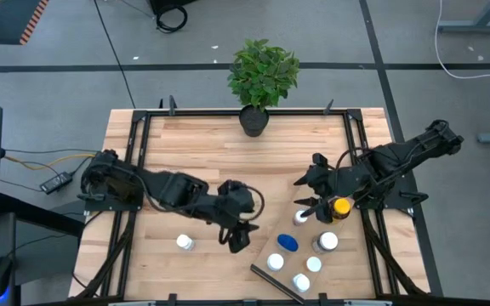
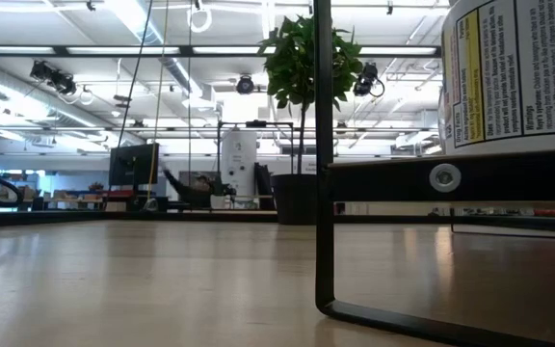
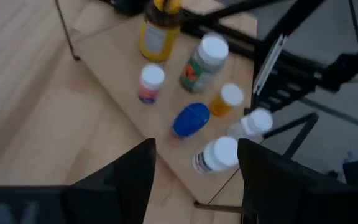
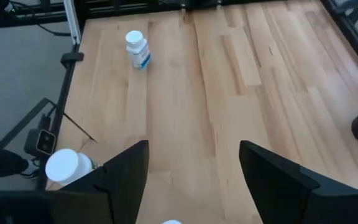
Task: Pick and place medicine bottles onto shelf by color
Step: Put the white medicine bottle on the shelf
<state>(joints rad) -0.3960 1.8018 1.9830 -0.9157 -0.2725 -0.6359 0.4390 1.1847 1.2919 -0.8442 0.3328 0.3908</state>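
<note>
On the desk (image 1: 228, 153) a lone white-capped bottle (image 1: 185, 243) stands left of the left gripper (image 1: 238, 240), half open and empty, which should square over its cap before closing, while the right gripper (image 1: 309, 202), also open and empty, hovers near the yellow-capped amber bottle (image 1: 340, 206) on the light-wood shelf (image 1: 266, 257).

Open-plan lab: ceiling strip lights (image 2: 114, 58), floor cables (image 1: 470, 51)

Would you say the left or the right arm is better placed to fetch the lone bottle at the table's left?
Probably the left: the left gripper, open, hangs near the lone white-capped bottle, while the right gripper is over the shelf cluster.
</note>
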